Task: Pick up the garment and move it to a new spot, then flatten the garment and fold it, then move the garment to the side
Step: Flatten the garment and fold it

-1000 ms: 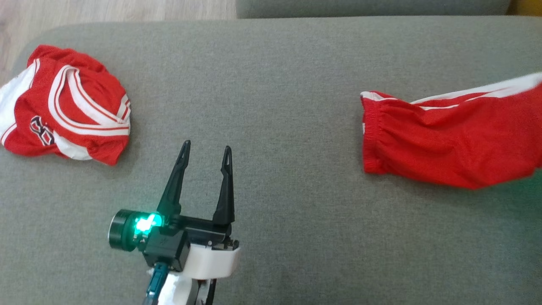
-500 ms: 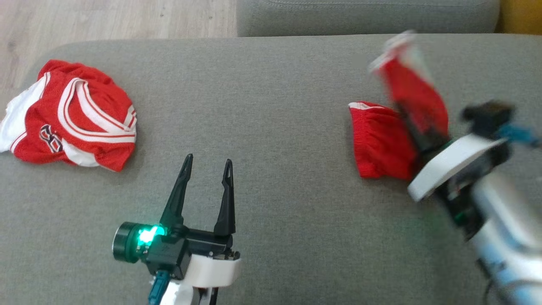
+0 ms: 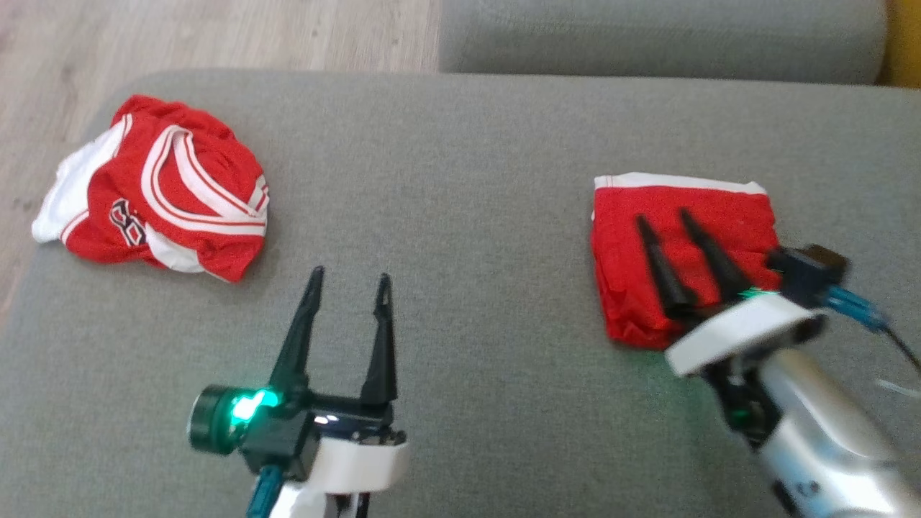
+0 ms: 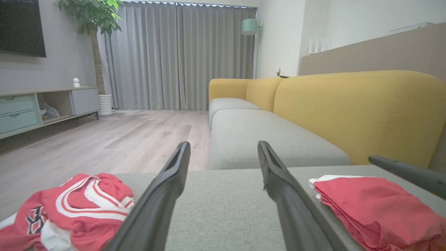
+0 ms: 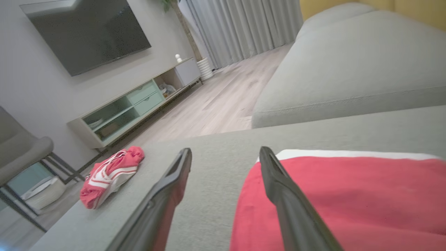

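Your right gripper (image 3: 661, 216) stands with its jaws spread wide and holds nothing; its fingers lie over the shorts (image 3: 727, 208), and whether they touch the cloth you cannot tell. Your left gripper (image 3: 350, 273) is just as wide, empty, over bare cushion (image 3: 468, 180) near the front edge. The red shorts lie folded into a compact block with a white band along the far side, towards the cushion's right edge. A crumpled jersey (image 3: 173, 194) sits at the far left corner. Half a second ago the right gripper was pinching a raised flap of the shorts; that flap now lies flat.
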You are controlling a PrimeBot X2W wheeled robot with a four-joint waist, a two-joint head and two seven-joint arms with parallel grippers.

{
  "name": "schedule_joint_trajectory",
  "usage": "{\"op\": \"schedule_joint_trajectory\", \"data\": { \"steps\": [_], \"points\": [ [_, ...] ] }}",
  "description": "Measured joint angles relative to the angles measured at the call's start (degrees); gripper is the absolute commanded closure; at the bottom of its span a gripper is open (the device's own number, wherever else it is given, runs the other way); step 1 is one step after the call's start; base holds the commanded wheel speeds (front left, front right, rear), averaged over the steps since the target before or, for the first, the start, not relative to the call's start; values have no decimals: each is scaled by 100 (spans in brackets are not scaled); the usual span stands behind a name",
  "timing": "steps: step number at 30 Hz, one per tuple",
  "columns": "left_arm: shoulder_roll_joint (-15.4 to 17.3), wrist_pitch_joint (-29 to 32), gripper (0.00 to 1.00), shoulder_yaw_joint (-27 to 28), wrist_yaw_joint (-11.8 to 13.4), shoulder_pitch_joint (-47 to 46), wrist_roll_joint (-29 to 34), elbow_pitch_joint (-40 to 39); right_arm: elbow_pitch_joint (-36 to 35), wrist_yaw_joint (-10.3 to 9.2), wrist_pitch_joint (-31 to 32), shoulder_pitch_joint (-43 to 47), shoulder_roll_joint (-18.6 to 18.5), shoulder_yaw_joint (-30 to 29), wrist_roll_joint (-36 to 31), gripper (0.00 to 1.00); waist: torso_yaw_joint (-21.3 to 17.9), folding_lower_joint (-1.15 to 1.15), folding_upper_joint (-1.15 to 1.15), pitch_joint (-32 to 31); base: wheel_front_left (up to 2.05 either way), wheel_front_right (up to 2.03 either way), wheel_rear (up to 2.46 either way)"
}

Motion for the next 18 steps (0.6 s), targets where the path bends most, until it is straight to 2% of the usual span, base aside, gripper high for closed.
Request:
{"op": "schedule_joint_trajectory", "data": {
  "steps": [4, 7, 12, 18],
  "points": [
    [1, 0, 0, 171, 56, 335, -24, -124, -619, 0, -25, 628, -152, -1139, -984, 0, -56, 0, 0, -231, 0, 0, 0],
    [4, 0, 0, 319, 67, 643, -101, -142, -1314, 0, -42, 1401, 8, -1782, -1591, 0, -109, -1, 0, -434, 0, 0, 0],
    [5, 0, 0, 643, -24, 1062, -91, -118, -1800, 0, -42, 2664, 359, -2204, -2246, 0, -193, -2, 0, -754, 0, 0, 0],
    [9, 0, 0, 968, -272, 1435, -33, -44, -1803, 0, -42, 3005, 603, -2460, -2716, 0, -339, -2, 0, -1029, 0, 0, 0]
  ]
}}
